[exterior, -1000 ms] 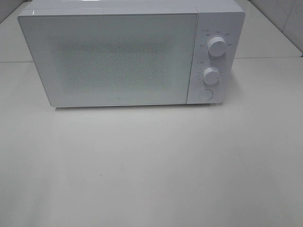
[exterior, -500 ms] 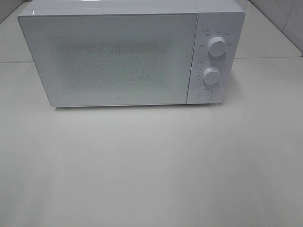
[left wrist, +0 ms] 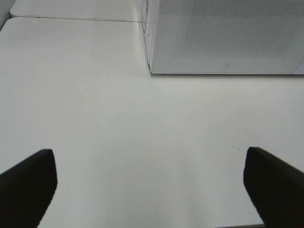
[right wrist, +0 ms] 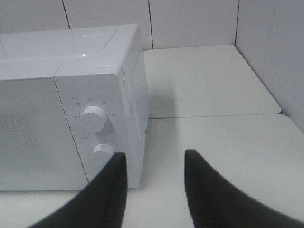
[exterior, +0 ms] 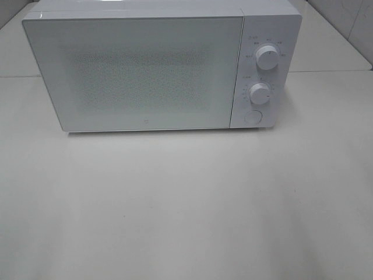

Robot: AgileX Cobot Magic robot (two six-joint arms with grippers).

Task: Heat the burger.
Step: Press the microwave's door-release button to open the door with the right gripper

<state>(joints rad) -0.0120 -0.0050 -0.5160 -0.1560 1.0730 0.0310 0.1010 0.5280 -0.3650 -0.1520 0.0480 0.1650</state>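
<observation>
The burger is out of view in every frame. A white microwave [exterior: 140, 70] stands at the back of the table with its door closed. Neither gripper appears in the exterior high view. In the left wrist view my left gripper [left wrist: 152, 190] is wide open over bare tabletop, with the microwave's [left wrist: 228, 38] lower left corner ahead of it. In the right wrist view my right gripper [right wrist: 156, 159] has its dark fingers apart by a moderate gap with nothing between them. It hovers in front of the microwave's [right wrist: 71, 109] control panel, near its right corner.
The control panel carries an upper knob [exterior: 267, 57], a lower knob [exterior: 260, 93] and a round button [exterior: 252, 116]. The white table [exterior: 186, 204] stretches in front of the microwave. A tiled wall [right wrist: 190, 19] rises behind and to the right.
</observation>
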